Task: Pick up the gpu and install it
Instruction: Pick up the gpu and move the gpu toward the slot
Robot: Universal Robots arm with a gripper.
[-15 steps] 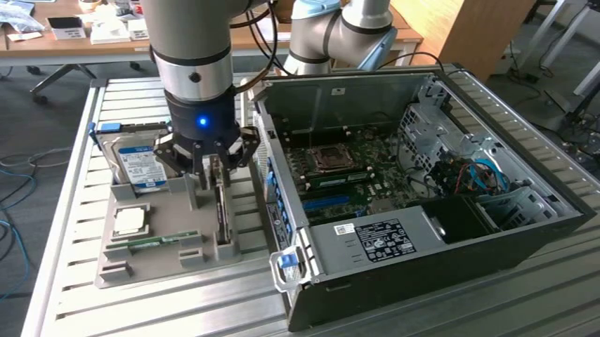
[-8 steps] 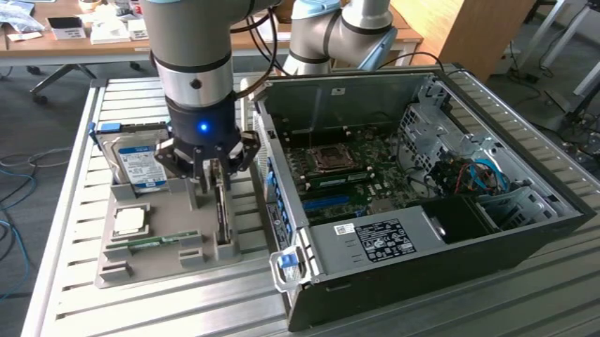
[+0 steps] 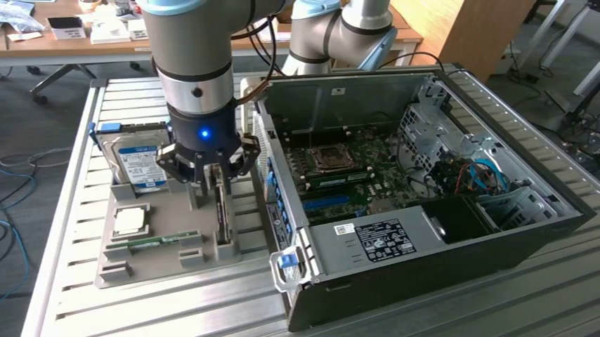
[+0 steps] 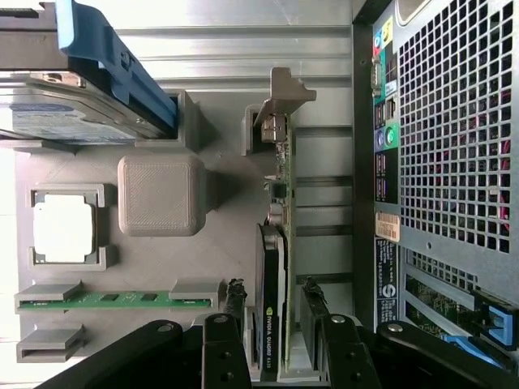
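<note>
The gpu (image 3: 223, 210) (image 4: 280, 211) is a green card with a black cooler and a silver bracket. It stands on its edge in a slot of the grey holder tray (image 3: 159, 270) (image 4: 195, 251). My gripper (image 3: 216, 191) (image 4: 274, 301) is lowered over the gpu's near end, with one black finger on each side of the card. In the wrist view a narrow gap shows between each of the fingers (image 4: 235, 296) and the card, so the gripper is open around it. The card rests in its slot.
On the same tray are a hard drive (image 3: 136, 161) (image 4: 73, 121) with a blue clip, a processor chip (image 3: 129, 221) (image 4: 63, 229) and a green memory stick (image 3: 159, 242) (image 4: 113, 300). The open computer case (image 3: 525, 232) with its motherboard (image 3: 356, 175) lies close on the exterior view's right.
</note>
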